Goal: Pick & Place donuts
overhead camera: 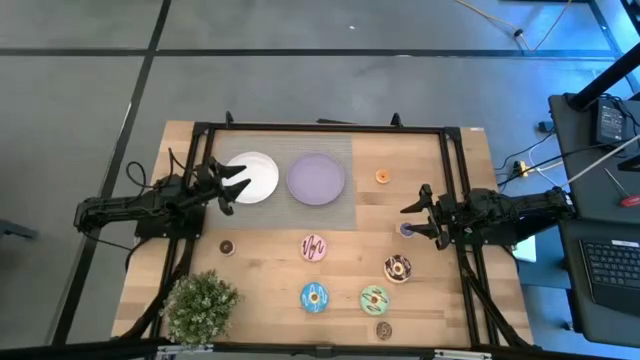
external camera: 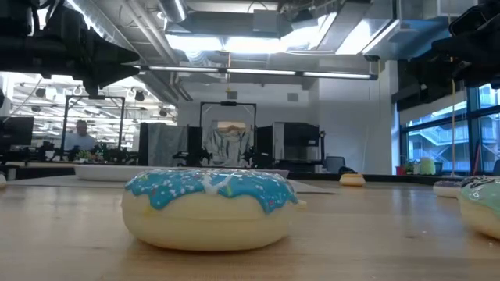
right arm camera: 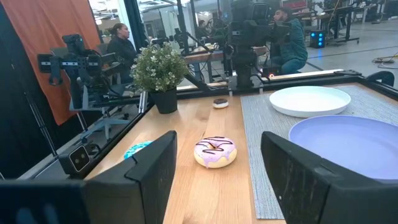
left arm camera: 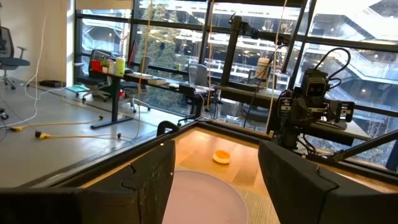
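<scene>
The pink donut point(overhead camera: 314, 247), chocolate donut point(overhead camera: 398, 268), blue donut point(overhead camera: 314, 297) and green donut point(overhead camera: 375, 298) lie flat on the wooden table. An orange mini point(overhead camera: 382, 176) lies at the far right. A dark-brown mini point(overhead camera: 227, 246) lies at the left and another point(overhead camera: 384, 330) lies near the front edge. A purple mini point(overhead camera: 407, 230) lies just under my right gripper point(overhead camera: 415, 214), which is open and empty. My left gripper point(overhead camera: 238, 185) is open and empty over the white plate point(overhead camera: 262, 175). The pink donut point(right arm camera: 216, 151) lies ahead of my right gripper's fingers.
A lilac plate point(overhead camera: 317, 178) sits beside the white plate on a grey mat point(overhead camera: 345, 215). A potted plant point(overhead camera: 200, 305) stands at the near left corner. A black frame point(overhead camera: 320, 130) runs round the table. People sit beyond the table point(right arm camera: 121, 40).
</scene>
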